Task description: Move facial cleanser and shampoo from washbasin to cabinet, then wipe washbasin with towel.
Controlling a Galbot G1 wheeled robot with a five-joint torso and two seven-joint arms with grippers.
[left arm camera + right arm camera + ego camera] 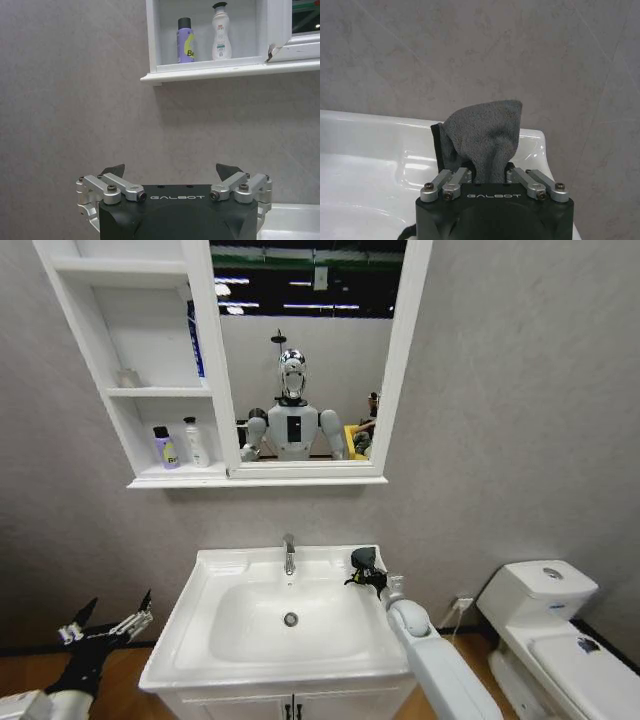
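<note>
The facial cleanser and shampoo stand side by side on the lowest shelf of the cabinet (150,390); one is a purple bottle (165,448) (185,41) and the other a white bottle (195,442) (221,32), and I cannot tell which is which. My right gripper (366,570) (487,172) is opening around the dark grey towel (362,562) (485,137), at the back right rim of the washbasin (180,630) (365,130). My left gripper (105,625) (172,172) hangs open and empty, low and left of the washbasin, facing the wall below the cabinet (210,70).
A chrome tap (289,553) stands at the basin's back and a metal drain (291,619) sits in the bowl. A white toilet (545,610) stands to the right. The mirror (310,350) hangs above. Cupboard doors with black handles (290,708) sit under the basin.
</note>
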